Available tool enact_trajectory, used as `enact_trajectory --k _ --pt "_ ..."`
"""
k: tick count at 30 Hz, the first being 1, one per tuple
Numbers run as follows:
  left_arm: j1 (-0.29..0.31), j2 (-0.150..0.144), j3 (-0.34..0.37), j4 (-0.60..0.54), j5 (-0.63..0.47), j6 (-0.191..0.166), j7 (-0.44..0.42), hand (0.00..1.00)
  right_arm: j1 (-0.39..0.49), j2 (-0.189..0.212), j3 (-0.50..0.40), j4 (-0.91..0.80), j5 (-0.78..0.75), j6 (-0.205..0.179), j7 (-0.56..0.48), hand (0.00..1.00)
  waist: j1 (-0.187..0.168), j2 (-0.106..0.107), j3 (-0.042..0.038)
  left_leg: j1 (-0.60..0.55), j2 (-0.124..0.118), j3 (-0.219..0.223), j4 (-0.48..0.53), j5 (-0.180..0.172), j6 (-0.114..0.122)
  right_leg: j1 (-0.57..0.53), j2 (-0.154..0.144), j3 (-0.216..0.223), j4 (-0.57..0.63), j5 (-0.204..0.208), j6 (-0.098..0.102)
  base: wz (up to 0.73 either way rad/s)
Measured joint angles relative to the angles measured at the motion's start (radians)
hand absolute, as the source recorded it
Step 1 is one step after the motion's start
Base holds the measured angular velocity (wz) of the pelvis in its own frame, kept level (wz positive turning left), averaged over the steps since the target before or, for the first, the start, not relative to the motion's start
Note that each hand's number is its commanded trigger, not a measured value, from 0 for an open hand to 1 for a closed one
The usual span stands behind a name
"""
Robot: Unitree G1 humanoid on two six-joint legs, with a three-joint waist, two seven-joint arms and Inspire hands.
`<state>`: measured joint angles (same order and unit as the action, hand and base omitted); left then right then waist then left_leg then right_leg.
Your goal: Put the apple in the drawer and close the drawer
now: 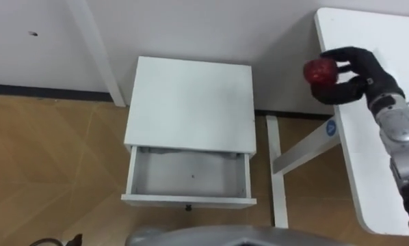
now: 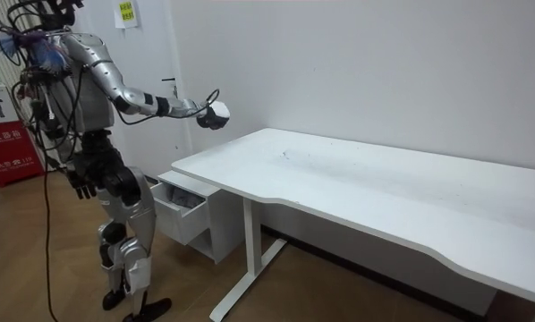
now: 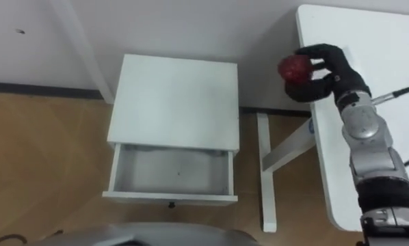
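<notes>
Wooden flooring [image 1: 47, 157] and a white wall [image 1: 191, 27] are seen behind one white cabinet [image 1: 189, 102], whose single drawer [image 1: 170, 174] is pulled out towards the robot. One white desk [image 1: 389, 41] is placed to the cabinet's right. One apple [image 1: 320, 71] is counted: it is round and deep red, with what seems a faint sheen, though its surface is not clearly resolved. It is clasped by the curled fingers and thumb of the right hand [image 1: 358, 75], held raised in the air at the desk's corner, to the right of the cabinet and well apart from the drawer. The left hand [image 2: 84, 183] is seen hanging by the hip in the room view; its state cannot be told.
</notes>
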<state>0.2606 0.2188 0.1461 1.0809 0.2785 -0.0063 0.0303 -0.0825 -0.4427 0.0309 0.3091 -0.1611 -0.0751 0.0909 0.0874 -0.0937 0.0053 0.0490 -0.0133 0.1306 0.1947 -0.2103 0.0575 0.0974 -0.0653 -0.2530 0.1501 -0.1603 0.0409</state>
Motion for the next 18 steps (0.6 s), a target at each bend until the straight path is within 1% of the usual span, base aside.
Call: enact_trajectory --k 2,4,5,6,8,10,13,18 --pt "-0.004 -0.001 -0.024 0.000 -0.001 0.001 0.000 0.00 0.006 0.024 0.042 -0.053 -0.002 -0.001 0.032 1.00 0.014 0.002 0.0014 0.006 -0.001 -0.008 0.001 0.000 0.000 0.009 -0.001 0.000 0.000 0.000 0.000 0.10" --pt "-0.008 -0.003 -0.038 0.000 -0.001 0.002 0.001 0.00 0.006 0.044 0.068 -0.060 -0.002 -0.001 0.051 1.00 0.025 0.003 0.0026 0.008 -0.002 -0.016 0.001 0.000 0.000 0.014 -0.001 -0.002 -0.001 0.000 0.000 0.16" --pt "-0.017 -0.003 -0.047 0.001 -0.001 0.005 0.001 0.00 0.006 0.062 0.072 -0.060 -0.008 0.001 0.069 1.00 0.024 0.007 0.0048 0.004 -0.003 -0.028 0.001 0.000 0.000 0.016 -0.001 -0.013 -0.001 0.000 0.000 0.23" --pt "-0.025 -0.003 -0.054 0.002 -0.001 0.008 0.001 0.00 0.006 0.069 0.076 -0.062 -0.014 0.001 0.074 1.00 0.025 0.007 0.0054 0.001 -0.003 -0.028 0.001 0.000 0.000 0.015 -0.001 -0.017 -0.001 0.000 0.000 0.20" --pt "-0.035 -0.008 -0.056 0.010 -0.001 0.015 0.001 0.00 0.006 0.086 0.115 -0.092 -0.059 0.009 0.095 1.00 0.037 0.015 0.0096 -0.007 -0.001 -0.024 0.001 0.000 0.000 0.007 0.000 -0.024 0.000 0.000 0.000 -0.02" --pt "-0.036 -0.008 -0.059 0.017 -0.001 0.019 0.002 0.00 0.007 0.093 0.147 -0.110 -0.095 0.009 0.121 1.00 0.040 0.021 0.0076 -0.012 -0.001 -0.024 0.002 0.000 0.000 0.002 0.000 -0.023 0.000 0.000 0.000 -0.03" --pt "-0.037 -0.010 -0.072 0.018 -0.001 0.021 0.002 0.00 0.019 0.098 0.185 -0.116 -0.128 0.011 0.162 1.00 0.047 0.029 0.0003 -0.012 -0.001 -0.024 0.001 0.000 0.000 0.002 -0.001 -0.023 0.000 0.000 0.000 0.00" --pt "-0.039 -0.010 -0.076 0.018 0.010 0.019 0.004 0.00 0.028 0.107 0.197 -0.132 -0.189 0.011 0.226 1.00 0.053 0.029 -0.0007 -0.012 -0.001 -0.024 0.001 0.000 0.000 0.001 -0.001 -0.024 0.000 0.000 0.000 0.00"
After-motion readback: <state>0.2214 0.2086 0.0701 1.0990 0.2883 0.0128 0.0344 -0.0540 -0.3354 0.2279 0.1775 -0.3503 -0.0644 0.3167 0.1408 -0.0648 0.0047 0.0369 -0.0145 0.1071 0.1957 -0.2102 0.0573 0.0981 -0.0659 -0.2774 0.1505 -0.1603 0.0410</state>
